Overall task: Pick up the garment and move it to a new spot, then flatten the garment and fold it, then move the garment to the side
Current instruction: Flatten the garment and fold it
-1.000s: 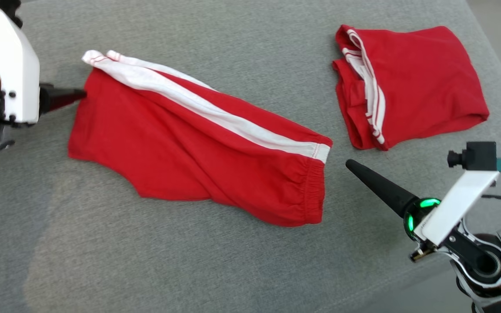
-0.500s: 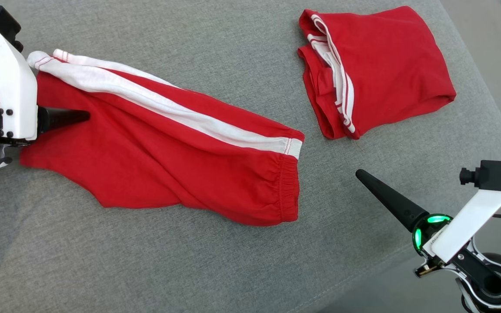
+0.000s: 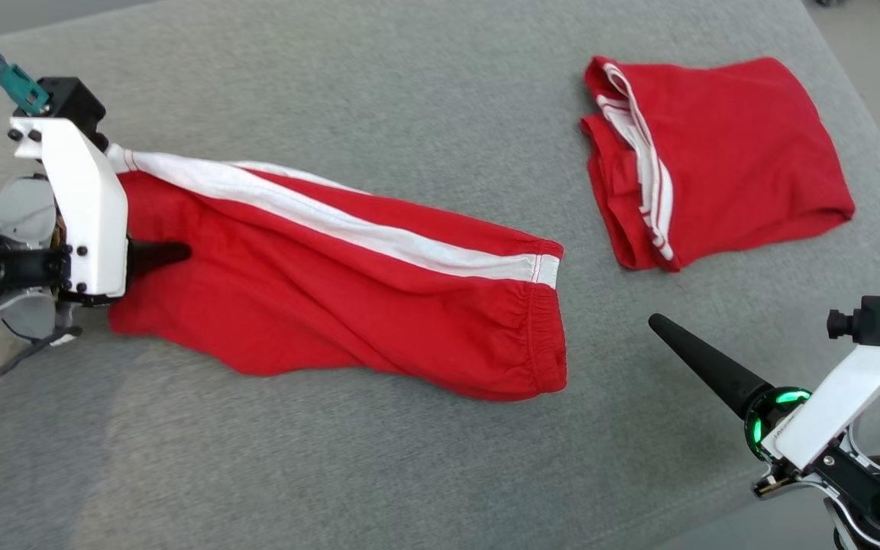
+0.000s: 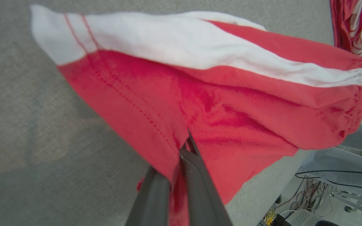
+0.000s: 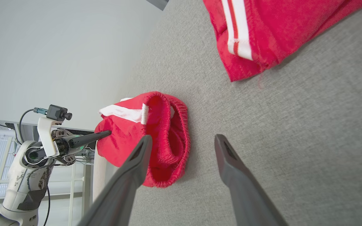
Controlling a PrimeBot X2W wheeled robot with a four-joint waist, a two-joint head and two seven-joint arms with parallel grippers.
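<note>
Head view: the red shorts (image 3: 348,305) lie across the centre-left of the grey surface (image 3: 409,473); the left pincer (image 3: 173,252), at the left edge, is clamped on their hem; a folded red garment (image 3: 738,153) sits upper right; left wrist view: fingers (image 4: 196,175) pinch red cloth at bottom centre; right wrist view: the right pincer (image 5: 183,138) stands spread wide, holding nothing.
</note>
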